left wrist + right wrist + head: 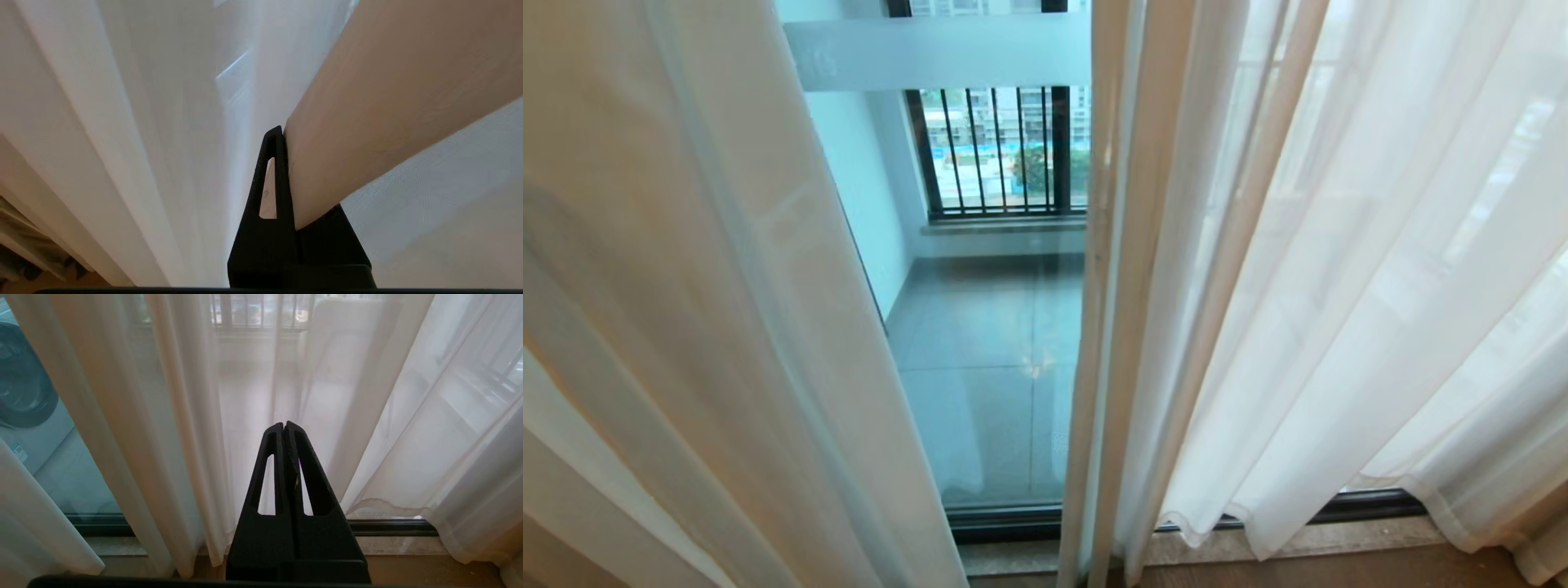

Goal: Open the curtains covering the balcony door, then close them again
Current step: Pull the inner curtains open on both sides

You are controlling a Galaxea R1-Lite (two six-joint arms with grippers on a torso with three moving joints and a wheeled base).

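1. At left, curtains: sheer panel drawn aside; left gripper, fingers closed, buried among its folds.
2. Centre, balcony door: glass partly uncovered; opening step apparently underway, wider sweep needed next.
3. Right: right gripper, fingers together, empty, facing the right panel.

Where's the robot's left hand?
The left hand shows only in its wrist view, shut and pressed among the curtains, with a beige fold against it.
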